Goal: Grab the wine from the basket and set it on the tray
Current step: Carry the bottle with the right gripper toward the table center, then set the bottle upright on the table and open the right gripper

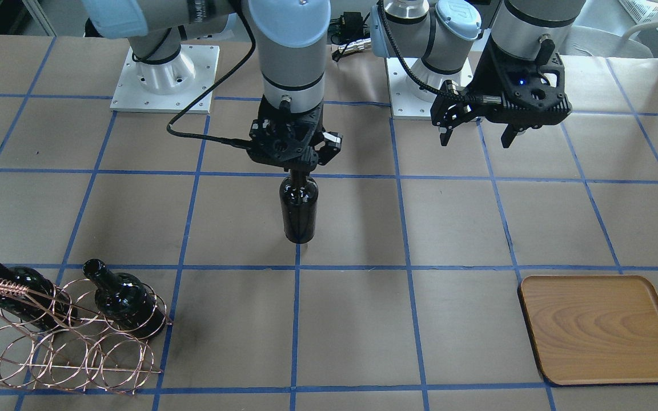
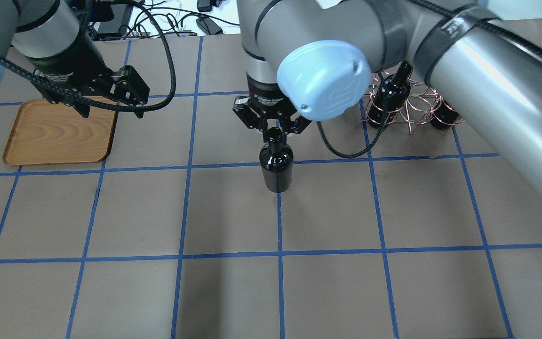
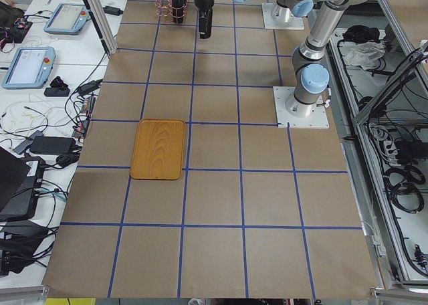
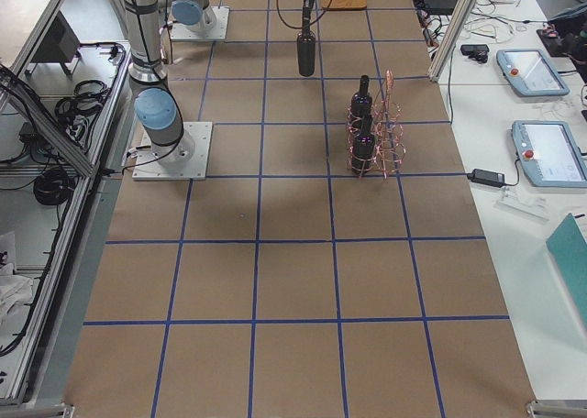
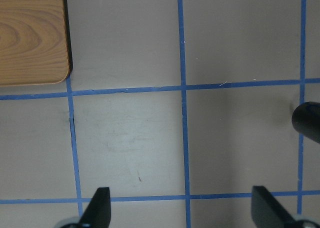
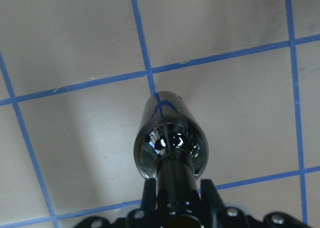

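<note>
My right gripper (image 1: 298,170) is shut on the neck of a near-black wine bottle (image 1: 299,208) and holds it upright at the table's middle, over a crossing of blue lines. The right wrist view shows both fingers (image 6: 150,188) tight on the neck, above the bottle's shoulder (image 6: 170,143). Its base is off the table. The copper wire basket (image 1: 49,342) holds two more bottles (image 1: 123,299) (image 1: 9,291). The wooden tray (image 1: 603,328) lies empty. My left gripper (image 1: 474,136) hangs open and empty near the tray (image 2: 59,132).
Brown paper with a blue tape grid covers the table (image 2: 233,292). In the left wrist view the tray's corner (image 5: 30,38) is at top left and the bottle's edge (image 5: 307,125) at right. The arm bases (image 1: 163,77) stand at the robot's side.
</note>
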`<action>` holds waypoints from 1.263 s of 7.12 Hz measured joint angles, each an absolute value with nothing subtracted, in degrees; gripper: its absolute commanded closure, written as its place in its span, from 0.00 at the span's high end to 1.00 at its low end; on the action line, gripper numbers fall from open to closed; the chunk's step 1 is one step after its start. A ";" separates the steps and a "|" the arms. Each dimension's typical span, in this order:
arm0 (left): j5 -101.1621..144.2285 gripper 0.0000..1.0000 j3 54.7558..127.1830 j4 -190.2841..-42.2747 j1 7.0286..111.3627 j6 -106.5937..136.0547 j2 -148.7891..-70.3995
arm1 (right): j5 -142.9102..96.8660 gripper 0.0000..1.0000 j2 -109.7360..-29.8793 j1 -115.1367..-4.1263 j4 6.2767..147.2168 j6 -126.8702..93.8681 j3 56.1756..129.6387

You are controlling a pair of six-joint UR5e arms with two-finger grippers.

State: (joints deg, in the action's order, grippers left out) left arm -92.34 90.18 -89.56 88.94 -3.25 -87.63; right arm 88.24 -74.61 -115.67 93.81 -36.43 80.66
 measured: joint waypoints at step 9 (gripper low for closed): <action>-92.49 1.00 90.10 -88.91 88.80 -3.27 -87.83 | 88.60 0.92 -71.02 -121.50 99.98 -42.48 80.57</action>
State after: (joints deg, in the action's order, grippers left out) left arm -92.49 90.10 -88.91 88.80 -3.27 -87.83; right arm 88.60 -71.02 -121.50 99.98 -42.48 80.57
